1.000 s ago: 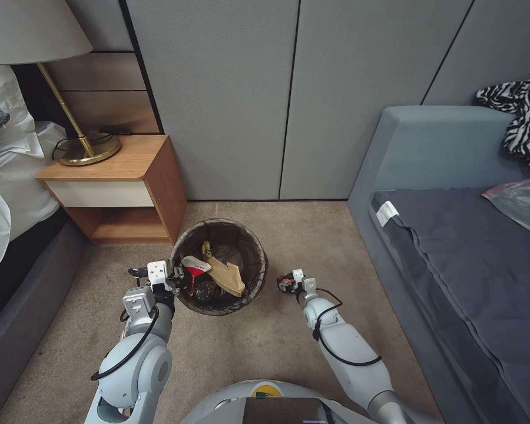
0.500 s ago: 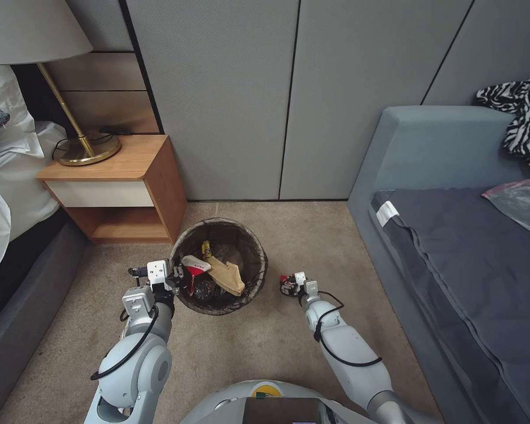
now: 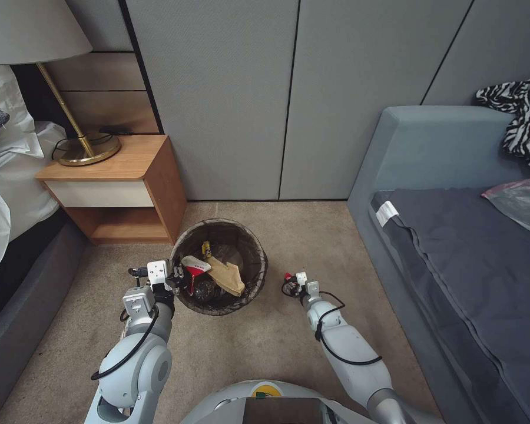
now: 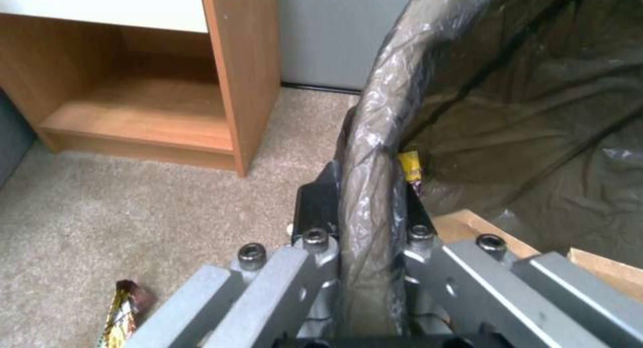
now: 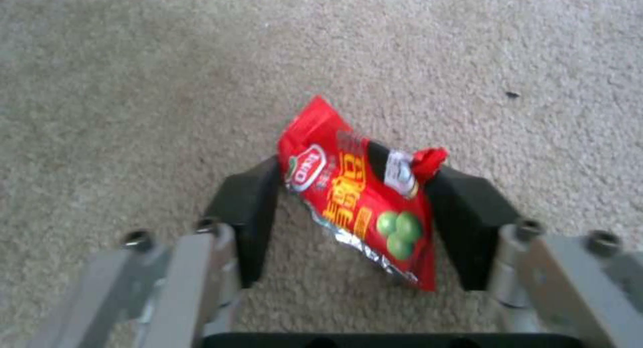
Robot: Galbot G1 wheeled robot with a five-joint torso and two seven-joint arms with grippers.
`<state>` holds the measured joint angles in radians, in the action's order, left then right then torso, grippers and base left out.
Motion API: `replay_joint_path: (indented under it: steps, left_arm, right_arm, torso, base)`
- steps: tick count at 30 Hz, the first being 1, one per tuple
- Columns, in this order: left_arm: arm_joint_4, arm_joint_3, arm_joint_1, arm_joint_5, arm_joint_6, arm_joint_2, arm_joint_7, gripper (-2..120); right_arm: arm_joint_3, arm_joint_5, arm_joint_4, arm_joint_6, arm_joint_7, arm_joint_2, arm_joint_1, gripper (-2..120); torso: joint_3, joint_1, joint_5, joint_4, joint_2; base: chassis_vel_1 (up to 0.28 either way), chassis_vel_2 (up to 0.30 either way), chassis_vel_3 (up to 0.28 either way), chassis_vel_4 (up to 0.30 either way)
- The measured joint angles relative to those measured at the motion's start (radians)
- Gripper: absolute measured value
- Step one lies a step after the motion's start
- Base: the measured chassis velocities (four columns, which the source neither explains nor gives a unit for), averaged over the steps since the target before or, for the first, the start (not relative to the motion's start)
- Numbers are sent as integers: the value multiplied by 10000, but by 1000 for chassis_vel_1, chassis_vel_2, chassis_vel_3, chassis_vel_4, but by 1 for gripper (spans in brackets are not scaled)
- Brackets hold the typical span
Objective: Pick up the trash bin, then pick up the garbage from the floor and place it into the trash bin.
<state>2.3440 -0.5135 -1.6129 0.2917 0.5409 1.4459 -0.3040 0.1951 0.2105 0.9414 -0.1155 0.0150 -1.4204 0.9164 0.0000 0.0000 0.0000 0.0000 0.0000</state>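
Observation:
The trash bin (image 3: 260, 259), a round bucket lined with a dark bag, stands on the carpet by the nightstand. My left gripper (image 3: 176, 274) is shut on its rim (image 4: 365, 152), one finger inside and one outside. Inside lie a red-and-white cup (image 3: 195, 268), a tan paper bag (image 3: 228, 274) and a yellow wrapper (image 3: 206, 249). To the bin's right, my right gripper (image 5: 355, 207) is low over the floor and open, its pads either side of a small red snack wrapper (image 5: 348, 187) lying on the carpet. Another wrapper (image 4: 124, 308) lies on the floor by the left gripper.
A wooden nightstand (image 3: 129, 176) with a brass lamp (image 3: 82, 147) stands just left of the bin, a bed beyond it. A grey sofa bed (image 3: 453, 247) fills the right side. Grey wall panels (image 3: 288, 100) close off the back. Open carpet lies between bin and sofa.
My right gripper has edged slightly right and down around the red wrapper. The left arm and the bin have not moved.

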Motion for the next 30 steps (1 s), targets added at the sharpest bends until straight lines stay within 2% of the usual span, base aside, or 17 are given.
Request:
replay_joint_path:
  steps: [1,3,5,6,7,9,10,11,12,15,30]
  left_arm:
    - [0,0,0,0,0,0,0,4]
    - [0,0,-6,-1,0,-4,0,4]
    - [0,1,-9,-4,0,-4,0,4]
    - [0,12,-16,-12,0,0,0,4]
    - [0,18,-17,-14,0,1,1,4]
    - [0,19,-15,-15,0,1,2,4]
    - [0,22,0,-16,0,2,2,4]
    - [0,21,5,-16,0,0,2,4]
    - [0,21,5,-16,0,0,2,4]
    - [0,15,11,-14,0,-10,2,4]
    - [5,3,20,-8,17,-34,9,4]
  right_arm:
    - [0,0,0,0,0,0,0,50]
    - [-4,-33,-50,37,21,-4,-16,38]
    - [-3,-41,-64,43,21,-9,-17,36]
    - [-2,-52,-84,57,25,-16,-17,28]
    - [-2,-55,-89,61,27,-20,-16,25]
    - [-2,-55,-90,62,29,-21,-16,23]
    - [0,-54,-92,65,30,-23,-11,14]
    - [-1,-55,-92,68,30,-23,-8,10]
    - [-1,-55,-92,68,30,-23,-8,10]
    - [0,-54,-92,72,23,-17,0,0]
    - [9,-126,-109,243,-7,45,-6,0]
  torso:
    - [0,0,0,0,0]
    - [0,0,0,0,0]
    - [0,0,0,0,0]
    - [0,0,0,0,0]
    - [0,0,0,0,0]
    - [0,0,0,0,0]
    - [0,0,1,2,0]
    - [0,0,1,3,0]
    - [0,0,1,3,0]
    - [0,0,2,2,0]
    - [0,0,2,0,0]
  base:
    - [0,0,0,0]
    - [0,0,0,0]
    - [0,0,0,0]
    - [0,0,0,0]
    - [0,0,0,0]
    - [0,0,0,0]
    - [0,0,0,0]
    - [0,0,0,0]
    - [0,0,0,0]
    - [0,0,0,0]
    - [0,0,0,0]
